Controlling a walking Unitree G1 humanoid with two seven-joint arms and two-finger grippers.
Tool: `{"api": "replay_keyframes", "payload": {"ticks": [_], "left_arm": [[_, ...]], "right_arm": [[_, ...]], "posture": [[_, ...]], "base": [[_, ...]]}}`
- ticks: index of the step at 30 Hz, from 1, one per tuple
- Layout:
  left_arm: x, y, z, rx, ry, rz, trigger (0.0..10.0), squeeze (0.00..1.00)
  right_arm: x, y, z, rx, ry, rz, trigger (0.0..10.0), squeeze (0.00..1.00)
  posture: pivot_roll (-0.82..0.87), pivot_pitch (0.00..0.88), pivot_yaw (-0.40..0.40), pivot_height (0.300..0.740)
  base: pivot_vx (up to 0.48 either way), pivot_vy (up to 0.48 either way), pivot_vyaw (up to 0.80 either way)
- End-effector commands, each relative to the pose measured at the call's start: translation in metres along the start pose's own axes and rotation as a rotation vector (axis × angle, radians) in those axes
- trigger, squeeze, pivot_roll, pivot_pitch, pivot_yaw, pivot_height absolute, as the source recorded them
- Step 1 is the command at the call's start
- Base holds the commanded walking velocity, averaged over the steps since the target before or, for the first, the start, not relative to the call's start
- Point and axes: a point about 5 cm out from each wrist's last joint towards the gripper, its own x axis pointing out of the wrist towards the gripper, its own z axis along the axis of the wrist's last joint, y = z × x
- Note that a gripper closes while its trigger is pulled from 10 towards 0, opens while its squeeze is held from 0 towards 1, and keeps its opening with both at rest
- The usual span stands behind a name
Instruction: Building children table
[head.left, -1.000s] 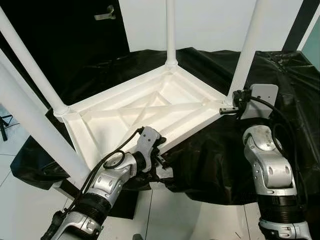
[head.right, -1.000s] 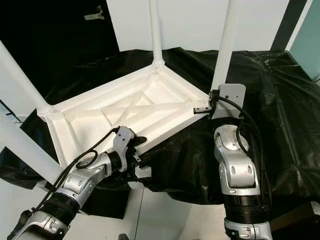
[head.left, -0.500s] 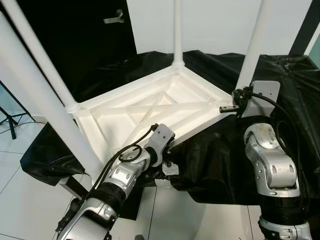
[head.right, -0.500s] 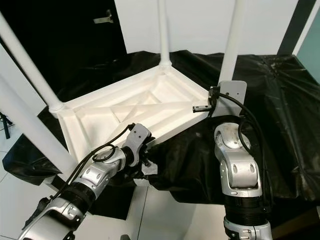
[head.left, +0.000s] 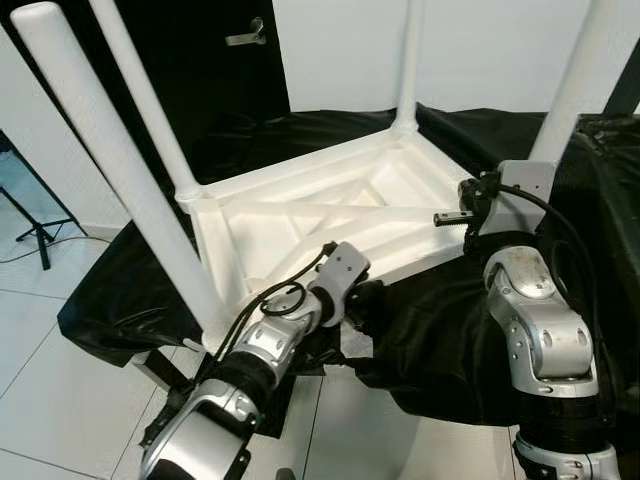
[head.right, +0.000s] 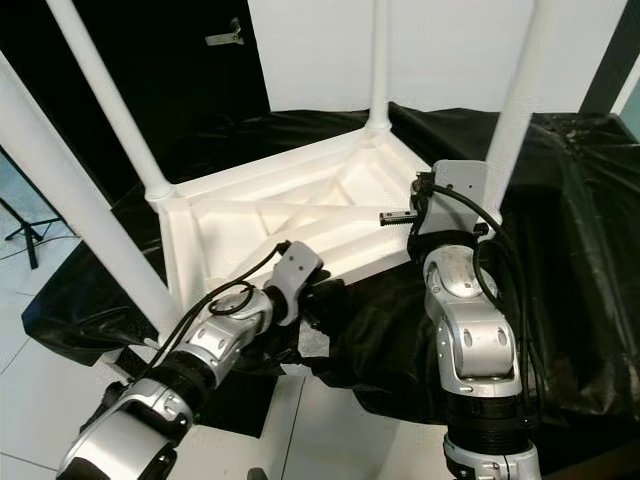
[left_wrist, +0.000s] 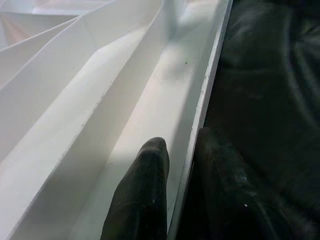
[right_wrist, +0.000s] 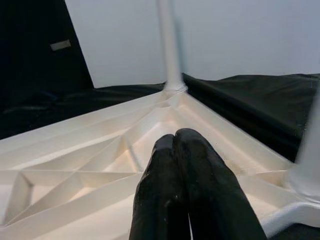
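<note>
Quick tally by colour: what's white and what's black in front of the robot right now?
White table top, upside down: 1
White legs standing up from it: 4
Black cover sheet: 1
Black-fingered pincers, the left pincer astride the table's rim, the right pincer shut: 2
Total: 8

The white children's table (head.left: 330, 215) lies upside down on a black-draped counter (head.left: 600, 200), ribbed underside facing up. Its four round legs (head.left: 120, 170) stand upward at the corners, its near edge by the counter's front edge.
</note>
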Motion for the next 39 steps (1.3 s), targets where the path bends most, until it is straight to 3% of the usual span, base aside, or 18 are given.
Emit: {"api": "replay_keyframes", "payload": {"ticks": [1, 3, 5, 10, 12, 13, 14, 20, 21, 26, 27, 28, 29, 32, 34, 35, 36, 39], "left_arm": [[0.015, -0.033, -0.007, -0.003, 0.037, -0.161, 1.5, 0.0], [0.018, -0.039, -0.005, -0.017, 0.022, -0.18, 1.5, 0.0], [0.031, -0.059, 0.004, -0.037, -0.024, -0.241, 1.6, 0.0], [0.036, -0.064, 0.005, -0.033, -0.03, -0.242, 1.8, 0.0], [0.04, -0.064, 0.007, -0.026, -0.031, -0.221, 4.9, 0.0], [0.04, -0.064, 0.007, -0.026, -0.031, -0.221, 4.9, 0.0], [0.041, -0.061, 0.009, -0.022, -0.038, -0.196, 10.0, 0.0], [0.037, -0.051, 0.016, -0.049, -0.126, -0.142, 10.0, 0.02], [0.034, -0.049, 0.02, -0.084, -0.175, -0.157, 10.0, 1.0], [0.028, -0.049, 0.028, -0.125, -0.279, -0.207, 10.0, 1.0], [0.02, -0.049, 0.036, -0.171, -0.377, -0.263, 10.0, 1.0], [0.012, -0.049, 0.04, -0.201, -0.45, -0.308, 10.0, 0.7], [0.005, -0.048, 0.041, -0.222, -0.5, -0.335, 10.0, 0.0], [-0.011, -0.032, 0.037, -0.272, -0.565, -0.294, 10.0, 0.0], [-0.011, -0.032, 0.037, -0.272, -0.565, -0.294, 10.0, 0.0], [-0.02, -0.023, 0.034, -0.285, -0.588, -0.278, 10.0, 0.0], [-0.04, -0.011, 0.027, -0.285, -0.604, -0.278, 10.0, 0.0], [-0.048, -0.009, 0.022, -0.275, -0.597, -0.285, 10.0, 0.0]], "right_arm": [[-0.001, 0.004, 0.002, 0.005, -0.003, 0.01, 10.0, 0.0], [-0.001, 0.004, 0.002, 0.006, -0.001, 0.011, 10.0, 0.0], [-0.002, 0.007, 0.002, 0.009, 0.006, 0.019, 10.0, 0.0], [-0.003, 0.009, 0.001, 0.012, 0.01, 0.024, 10.0, 0.0], [-0.004, 0.011, 0.001, 0.014, 0.013, 0.029, 10.0, 0.0], [-0.004, 0.011, 0.001, 0.014, 0.013, 0.029, 10.0, 0.0], [-0.004, 0.012, 0.0, 0.014, 0.015, 0.031, 10.0, 0.0], [-0.006, 0.012, -0.004, 0.014, 0.029, 0.03, 10.0, 0.0], [-0.007, 0.013, -0.005, 0.015, 0.033, 0.033, 10.0, 0.0], [-0.006, 0.015, -0.006, 0.016, 0.037, 0.04, 10.0, 0.0], [-0.005, 0.016, -0.007, 0.016, 0.039, 0.045, 10.0, 0.0], [-0.005, 0.017, -0.007, 0.017, 0.04, 0.047, 10.0, 0.0], [-0.004, 0.017, -0.008, 0.017, 0.041, 0.049, 10.0, 0.0], [-0.005, 0.017, -0.009, 0.017, 0.046, 0.052, 10.0, 0.0], [-0.005, 0.017, -0.009, 0.017, 0.046, 0.052, 10.0, 0.0], [-0.005, 0.017, -0.01, 0.016, 0.05, 0.054, 10.0, 0.0], [-0.006, 0.018, -0.012, 0.014, 0.055, 0.058, 10.0, 0.0], [-0.006, 0.018, -0.012, 0.014, 0.057, 0.059, 10.0, 0.0]], "posture": [[-0.13, 0.0, 0.08, 0.74], [-0.13, 0.0, 0.08, 0.74], [-0.14, 0.002, 0.086, 0.74], [-0.14, 0.003, 0.089, 0.74], [-0.15, 0.004, 0.093, 0.74], [-0.15, 0.004, 0.093, 0.74], [-0.15, 0.006, 0.095, 0.74], [-0.14, 0.008, 0.095, 0.74], [-0.14, 0.006, 0.09, 0.74], [-0.13, 0.005, 0.089, 0.74], [-0.13, 0.005, 0.089, 0.74], [-0.13, 0.004, 0.086, 0.74], [-0.13, 0.004, 0.086, 0.74], [-0.12, 0.005, 0.081, 0.74], [-0.12, 0.005, 0.081, 0.74], [-0.11, 0.007, 0.08, 0.74], [-0.11, 0.008, 0.075, 0.74], [-0.11, 0.008, 0.073, 0.74]], "base": [[0.0, 0.0, 0.0], [0.0, 0.0, 0.0], [0.0, 0.0, 0.0], [0.0, 0.0, 0.0], [0.0, 0.0, 0.0], [0.0, 0.0, 0.0], [0.0, 0.0, 0.0], [0.0, 0.0, 0.0], [0.0, 0.0, 0.0], [0.0, 0.0, 0.0], [0.0, 0.0, 0.0], [0.0, 0.0, 0.0], [0.0, 0.0, 0.0], [0.0, 0.0, 0.0], [0.0, 0.0, 0.0], [0.0, 0.0, 0.0], [0.0, 0.0, 0.0], [0.0, 0.0, 0.0]]}}
